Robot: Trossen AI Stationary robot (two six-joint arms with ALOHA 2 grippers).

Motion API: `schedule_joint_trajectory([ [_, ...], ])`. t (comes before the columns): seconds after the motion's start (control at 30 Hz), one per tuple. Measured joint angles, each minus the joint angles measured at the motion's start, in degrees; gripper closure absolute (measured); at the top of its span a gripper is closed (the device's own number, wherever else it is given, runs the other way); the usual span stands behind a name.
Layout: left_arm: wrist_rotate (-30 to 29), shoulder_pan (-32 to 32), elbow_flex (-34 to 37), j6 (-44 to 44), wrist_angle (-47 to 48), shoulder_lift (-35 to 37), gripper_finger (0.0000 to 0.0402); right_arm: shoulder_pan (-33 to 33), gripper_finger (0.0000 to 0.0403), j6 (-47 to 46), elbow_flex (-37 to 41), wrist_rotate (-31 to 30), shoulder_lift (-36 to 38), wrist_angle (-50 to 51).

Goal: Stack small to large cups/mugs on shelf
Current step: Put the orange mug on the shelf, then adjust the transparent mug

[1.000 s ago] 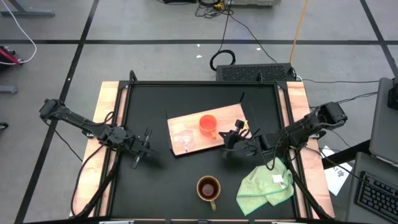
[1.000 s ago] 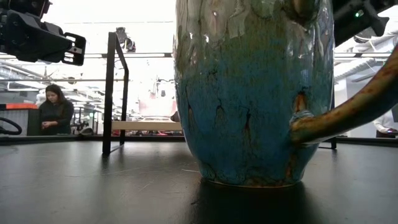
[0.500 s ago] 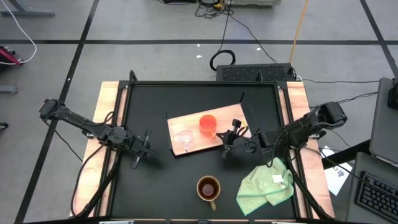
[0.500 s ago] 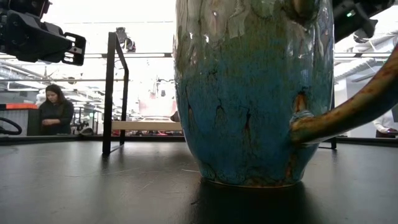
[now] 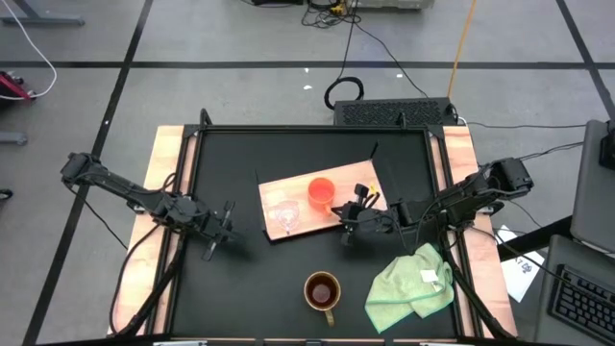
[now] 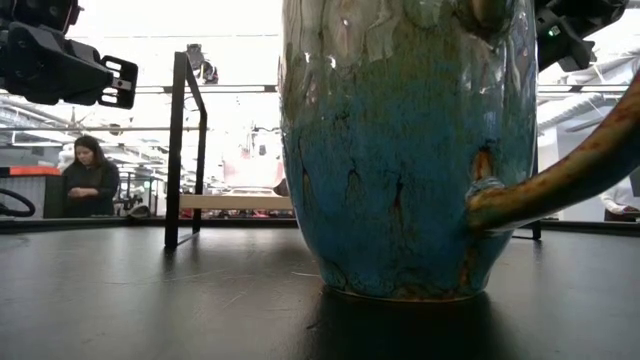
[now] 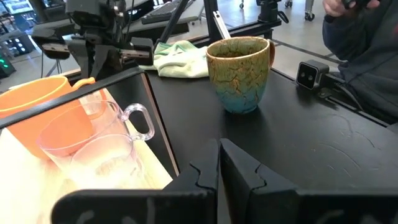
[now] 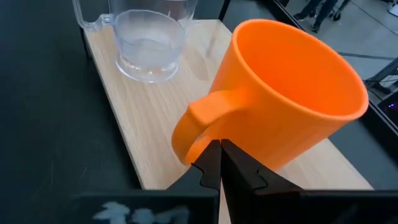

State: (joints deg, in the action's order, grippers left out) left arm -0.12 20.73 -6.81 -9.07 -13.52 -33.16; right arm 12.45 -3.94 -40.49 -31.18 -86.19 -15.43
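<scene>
Black table (image 5: 231,279) — board (image 5: 288,192), mug (image 5: 322,290), cloth (image 5: 411,288).

The high view looks straight down on the whole black tabletop (image 5: 240,279) from well above. The low view sits at tabletop height, facing level into the room, with the blue-green mug (image 6: 405,150) so near that it fills the middle. The left wrist view looks across the tabletop past its own claw (image 7: 219,163) and shares that mug with the low view. The right wrist view sits very near the orange cup (image 8: 283,99) and the clear glass cup (image 8: 149,46) on the wooden board (image 8: 155,130), all also seen from above
</scene>
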Motion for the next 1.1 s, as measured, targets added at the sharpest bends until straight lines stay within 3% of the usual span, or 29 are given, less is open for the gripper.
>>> schedule_joint_trajectory([
  [0.6, 0.0, 0.0, 0.0, 0.2, -0.2, -0.3, 0.0383, 0.0, 0.0403, 0.5, 0.0, 2.7, 0.0, -0.2],
  [0.87, 0.0, 0.0, 0.0, 0.7, -0.5, -0.3, 0.0383, 2.5, 0.0403, 4.2, 0.0, -8.9, 3.4, -0.1],
  [1.1, 0.0, 0.0, 0.0, 0.8, -1.9, -0.3, 0.0383, 4.2, 0.0403, 7.5, 0.0, -6.9, 9.2, -0.2],
])
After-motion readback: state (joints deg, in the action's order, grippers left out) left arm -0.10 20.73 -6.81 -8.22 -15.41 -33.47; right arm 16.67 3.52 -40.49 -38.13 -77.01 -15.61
